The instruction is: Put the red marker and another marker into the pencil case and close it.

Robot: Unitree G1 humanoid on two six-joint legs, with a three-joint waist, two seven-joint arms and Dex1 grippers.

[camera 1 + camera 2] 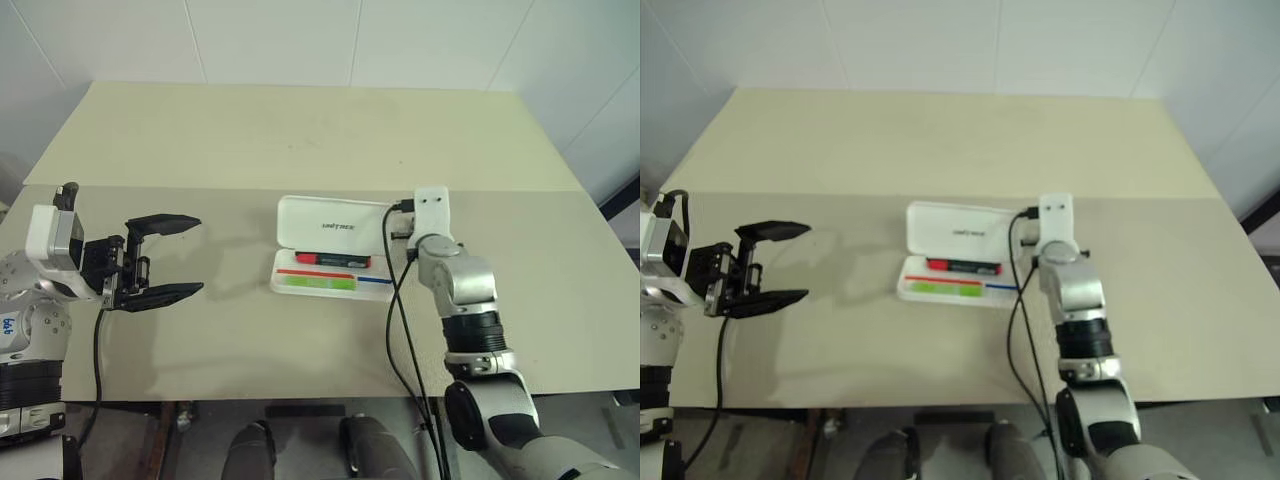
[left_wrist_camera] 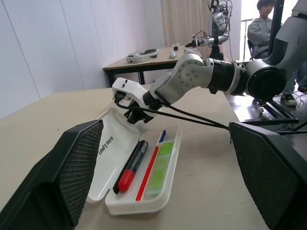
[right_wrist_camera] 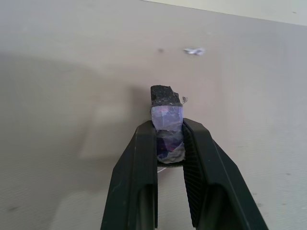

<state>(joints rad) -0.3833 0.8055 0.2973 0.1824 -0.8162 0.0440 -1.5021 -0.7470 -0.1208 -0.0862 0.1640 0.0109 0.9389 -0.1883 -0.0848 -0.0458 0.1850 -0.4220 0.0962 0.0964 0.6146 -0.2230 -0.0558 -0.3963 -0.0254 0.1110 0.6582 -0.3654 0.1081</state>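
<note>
Cream table [image 1: 300,140] against a white tiled wall [image 1: 300,40]. Small black-topped block with a purple-white wrapped body [image 3: 166,120] over the tabletop, white scrap [image 3: 194,51] lying further off. Second table [image 2: 144,60] in the background with small white items, a seated person [image 2: 261,33] near it.

A robotics lab: bare white walls, a plain bench [image 1: 300,140], another robot arm [image 2: 217,21] on a far table [image 2: 144,60], a seated person [image 2: 261,28].
</note>
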